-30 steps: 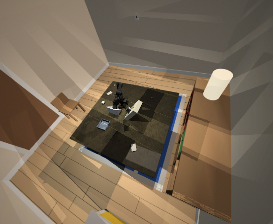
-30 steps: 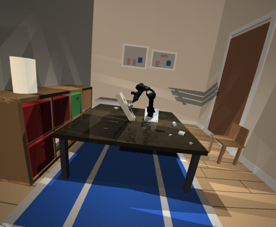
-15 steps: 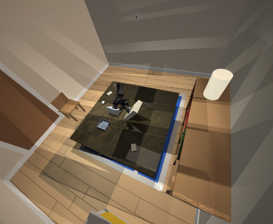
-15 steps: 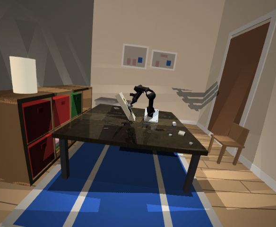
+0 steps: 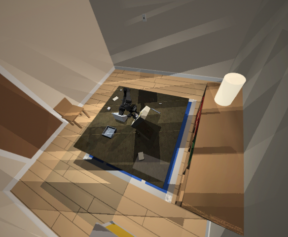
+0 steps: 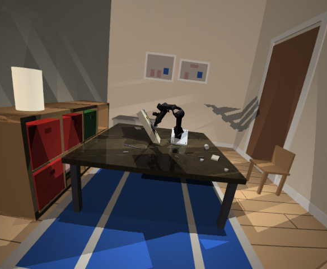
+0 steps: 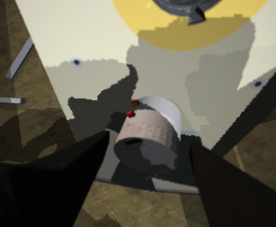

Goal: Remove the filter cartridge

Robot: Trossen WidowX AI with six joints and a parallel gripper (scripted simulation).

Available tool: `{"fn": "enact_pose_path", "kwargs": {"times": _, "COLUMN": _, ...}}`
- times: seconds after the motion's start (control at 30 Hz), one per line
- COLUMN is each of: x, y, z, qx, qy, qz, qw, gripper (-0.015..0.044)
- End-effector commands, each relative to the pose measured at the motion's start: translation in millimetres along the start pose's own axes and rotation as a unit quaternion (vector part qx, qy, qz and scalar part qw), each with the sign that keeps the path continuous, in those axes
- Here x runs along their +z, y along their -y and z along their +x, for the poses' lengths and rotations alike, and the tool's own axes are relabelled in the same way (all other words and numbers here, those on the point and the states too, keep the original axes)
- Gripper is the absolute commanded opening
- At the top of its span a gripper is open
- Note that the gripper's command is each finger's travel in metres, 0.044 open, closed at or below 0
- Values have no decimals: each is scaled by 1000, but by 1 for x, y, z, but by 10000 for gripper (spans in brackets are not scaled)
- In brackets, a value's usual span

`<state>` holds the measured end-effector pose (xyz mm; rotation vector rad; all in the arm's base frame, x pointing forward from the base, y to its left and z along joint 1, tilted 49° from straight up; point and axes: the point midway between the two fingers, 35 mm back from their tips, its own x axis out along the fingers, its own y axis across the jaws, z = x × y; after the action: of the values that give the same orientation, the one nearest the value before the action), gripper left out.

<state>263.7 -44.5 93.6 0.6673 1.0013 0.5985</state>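
Black fingers of the pincer [image 5: 135, 115] [image 6: 155, 124] [image 7: 149, 144] stand well open, gripping nothing; the pinkish-grey, speckled filter cartridge [image 7: 152, 134] lies between them, out of its bore, loose on the ledge at the panel's foot. Best centre both fingers on its smooth round wall, close evenly, then lift it off the ledge. Beyond the pincer slopes the cream service panel [image 5: 144, 112] [image 6: 149, 126] [image 7: 43, 28], with a flat yellow ring [image 7: 176, 40]; well aside—the shallow, square grey tray [image 5: 109, 132].
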Motion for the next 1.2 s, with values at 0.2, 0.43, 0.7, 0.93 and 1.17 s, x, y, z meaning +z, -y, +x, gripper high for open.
{"fn": "enact_pose_path", "kwargs": {"times": 0.2, "x": 0, "y": 0, "z": -1, "qx": 0, "qy": 0, "qz": 0, "qw": 1000, "gripper": 251}}
{"fn": "enact_pose_path", "kwargs": {"times": 0.43, "x": 0, "y": 0, "z": -1, "qx": 0, "qy": 0, "qz": 0, "qw": 1000, "gripper": 205}}
{"fn": "enact_pose_path", "kwargs": {"times": 0.7, "x": 5, "y": 0, "z": -3, "qx": 0, "qy": 0, "qz": 0, "qw": 1000, "gripper": 34}}
{"fn": "enact_pose_path", "kwargs": {"times": 0.93, "x": 23, "y": 0, "z": -12, "qx": -1, "qy": 1, "qz": 1, "qw": 1000, "gripper": 0}}
{"fn": "enact_pose_path", "kwargs": {"times": 1.17, "x": 27, "y": 4, "z": -45, "qx": -8, "qy": 5, "qz": 14, "qw": 1000, "gripper": 0}}
